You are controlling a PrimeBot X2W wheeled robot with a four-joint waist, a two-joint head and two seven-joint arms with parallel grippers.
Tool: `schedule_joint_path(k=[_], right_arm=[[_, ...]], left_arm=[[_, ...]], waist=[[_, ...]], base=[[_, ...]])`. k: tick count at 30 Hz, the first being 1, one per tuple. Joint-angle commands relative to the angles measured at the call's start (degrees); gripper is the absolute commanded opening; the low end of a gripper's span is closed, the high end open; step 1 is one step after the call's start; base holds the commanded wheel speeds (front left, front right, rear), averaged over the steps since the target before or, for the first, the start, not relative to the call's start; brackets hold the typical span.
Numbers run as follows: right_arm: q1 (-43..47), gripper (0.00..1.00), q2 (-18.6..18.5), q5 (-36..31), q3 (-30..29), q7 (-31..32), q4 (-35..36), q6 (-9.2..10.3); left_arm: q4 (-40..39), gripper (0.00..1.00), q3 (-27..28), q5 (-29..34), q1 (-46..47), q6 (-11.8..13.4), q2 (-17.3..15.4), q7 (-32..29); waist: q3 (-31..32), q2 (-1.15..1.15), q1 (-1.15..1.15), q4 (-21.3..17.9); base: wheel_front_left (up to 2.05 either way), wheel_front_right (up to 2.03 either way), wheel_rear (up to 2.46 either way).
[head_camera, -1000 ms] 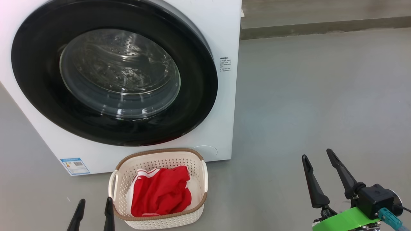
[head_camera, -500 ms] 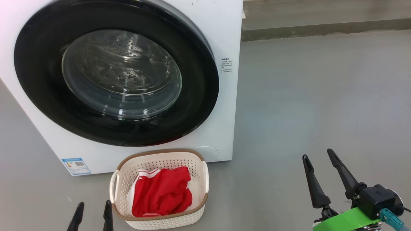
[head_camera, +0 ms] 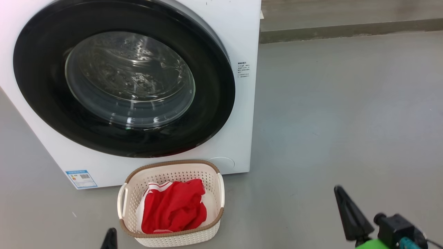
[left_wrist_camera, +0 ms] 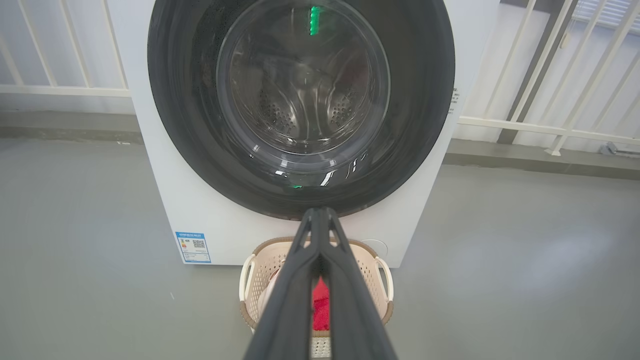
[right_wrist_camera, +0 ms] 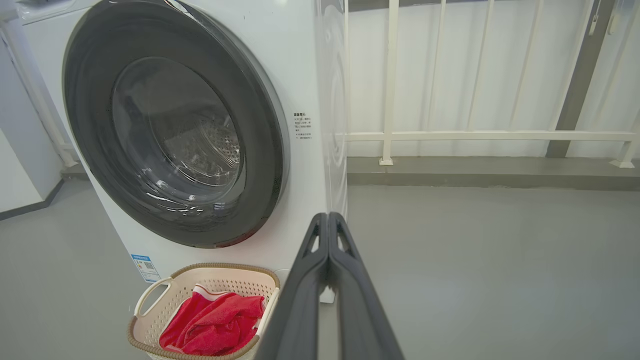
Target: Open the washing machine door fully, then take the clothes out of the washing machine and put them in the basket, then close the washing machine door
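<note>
A big white front-loading washing machine (head_camera: 244, 31) stands on the smooth grey floor (head_camera: 328, 121). Its large round shiny black door (head_camera: 38, 90) sits flat against the front, so it is closed. In the middle of the door is a round see-through glass window (head_camera: 129, 79). Through it you can see the shiny steel drum (left_wrist_camera: 300, 100) with lots of little holes. A small blue label (head_camera: 81, 178) is stuck low on the front of the machine, near its left corner.

The small cream plastic basket with holes and a brown woven-look rim (head_camera: 172, 162) stands on the floor just in front of the machine, under the bottom of the door. The bright red soft clothes with white trim (head_camera: 174, 207) lie bunched up inside the basket (a white edge peeks out on the left side).

The left gripper (left_wrist_camera: 318, 214) has its two long dark fingers pressed tight together, with nothing between them. In the head view its tip pokes up at the bottom edge, just left of the basket and not touching it. In its own wrist view it points toward the basket and the door.

The right gripper (right_wrist_camera: 328, 217) also has its fingers squeezed together and holds nothing. In the head view it is low on the right over bare floor, well apart from the basket. A white metal railing (right_wrist_camera: 450, 135) runs behind the machine.
</note>
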State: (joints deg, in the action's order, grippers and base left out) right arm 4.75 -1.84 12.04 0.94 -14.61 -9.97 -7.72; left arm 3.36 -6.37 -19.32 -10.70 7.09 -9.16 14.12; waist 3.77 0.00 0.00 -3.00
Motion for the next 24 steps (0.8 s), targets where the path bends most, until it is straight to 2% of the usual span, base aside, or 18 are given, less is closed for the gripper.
schedule_joint_path(k=[1, 9, 13, 24], right_arm=[[0.56, 0.0, 0.15, 0.22, 0.01, 0.03, -0.84, 0.0], [0.55, 0.0, -0.03, 5.0, -0.08, 0.95, -1.66, 0.01], [0.15, 0.0, -0.2, 7.71, -0.14, 1.48, -1.78, 0.02], [-0.85, 0.0, -0.57, 14.38, -0.37, 2.87, -1.99, 0.04]], left_arm=[[0.77, 0.0, -0.19, -0.13, 0.02, -0.02, 0.34, -0.03], [1.89, 0.0, 0.31, -4.3, 0.86, -0.82, 0.96, -1.13], [2.24, 0.0, 0.69, -6.66, 1.42, -1.28, 1.11, -1.75], [3.15, 0.0, 1.66, -12.52, 2.86, -2.46, 1.49, -3.33]], waist=[[-0.01, 0.0, 0.0, 0.01], [-0.09, 0.0, 0.13, 0.18], [-0.33, 0.0, 0.01, 0.27], [-0.67, 0.0, 0.0, 0.51]], base=[[0.0, 0.0, 0.0], [0.0, 0.0, 0.0], [0.0, 0.0, 0.0], [0.0, 0.0, 0.0]])
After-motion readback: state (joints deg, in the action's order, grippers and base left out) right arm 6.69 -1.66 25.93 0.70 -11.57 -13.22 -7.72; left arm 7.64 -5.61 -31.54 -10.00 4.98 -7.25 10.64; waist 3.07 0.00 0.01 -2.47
